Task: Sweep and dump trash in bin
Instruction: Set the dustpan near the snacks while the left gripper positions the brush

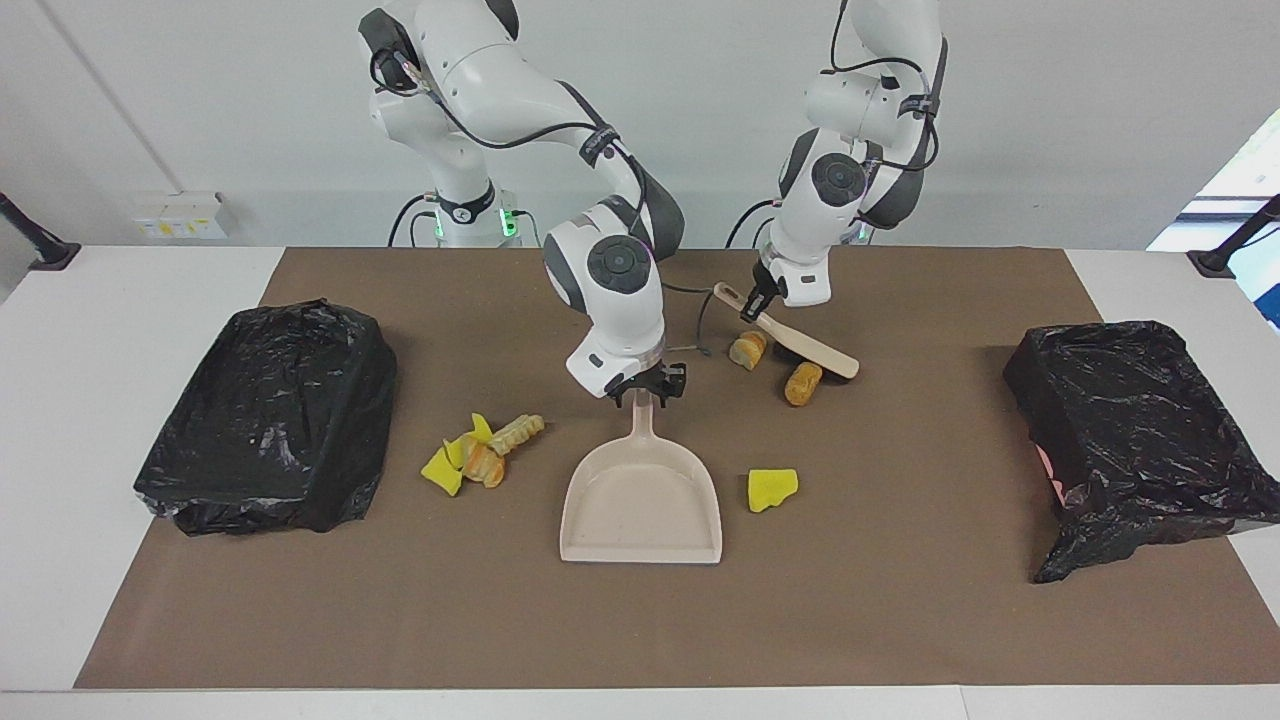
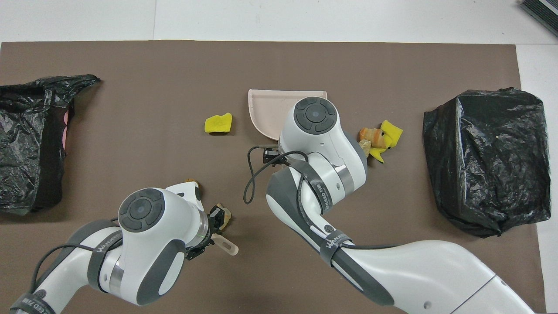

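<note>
The beige dustpan [image 1: 642, 500] lies flat mid-table, its mouth pointing away from the robots. My right gripper [image 1: 643, 392] is closing on its handle. My left gripper [image 1: 757, 302] is shut on the handle of the brush [image 1: 805, 350], whose bristles are on the robots' side of two golden-brown lumps of trash [image 1: 748, 349] [image 1: 803, 383]. A yellow sponge piece [image 1: 772, 489] [image 2: 218, 123] lies beside the dustpan toward the left arm's end. A small heap of yellow and bread-like scraps [image 1: 480, 455] [image 2: 379, 136] lies beside it toward the right arm's end.
Two bins lined with black bags stand on the brown mat, one [image 1: 265, 415] at the right arm's end and one [image 1: 1140, 430] at the left arm's end. The right arm covers the dustpan's handle [image 2: 270, 107] from above.
</note>
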Controlling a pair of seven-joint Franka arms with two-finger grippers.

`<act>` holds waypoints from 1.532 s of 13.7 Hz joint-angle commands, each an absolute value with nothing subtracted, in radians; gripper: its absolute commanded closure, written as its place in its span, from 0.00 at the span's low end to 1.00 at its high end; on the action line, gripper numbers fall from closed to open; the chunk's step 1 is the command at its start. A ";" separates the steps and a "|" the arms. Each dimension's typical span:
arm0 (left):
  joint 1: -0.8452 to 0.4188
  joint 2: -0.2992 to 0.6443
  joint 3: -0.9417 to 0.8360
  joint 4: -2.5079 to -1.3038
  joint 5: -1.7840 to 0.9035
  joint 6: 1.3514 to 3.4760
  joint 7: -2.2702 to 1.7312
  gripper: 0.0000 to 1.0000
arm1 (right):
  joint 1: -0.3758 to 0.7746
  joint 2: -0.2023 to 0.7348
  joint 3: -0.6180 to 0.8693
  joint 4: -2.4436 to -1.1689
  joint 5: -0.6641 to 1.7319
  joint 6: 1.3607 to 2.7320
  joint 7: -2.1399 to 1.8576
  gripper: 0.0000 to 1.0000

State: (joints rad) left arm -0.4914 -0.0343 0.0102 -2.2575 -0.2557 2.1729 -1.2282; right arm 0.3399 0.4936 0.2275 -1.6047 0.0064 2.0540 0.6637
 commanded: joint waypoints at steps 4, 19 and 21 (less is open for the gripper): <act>-0.460 -0.008 0.008 -2.134 -0.273 1.961 -1.152 1.00 | 0.221 0.350 0.241 -1.635 0.075 2.010 0.374 1.00; -0.723 -0.040 0.002 -2.264 -0.410 2.060 -1.692 1.00 | 0.075 0.107 0.235 -1.946 -0.095 1.910 -0.885 1.00; -0.665 -0.009 0.005 -2.251 -0.408 2.105 -1.634 1.00 | 0.083 0.117 0.236 -1.980 -0.095 1.953 -0.879 1.00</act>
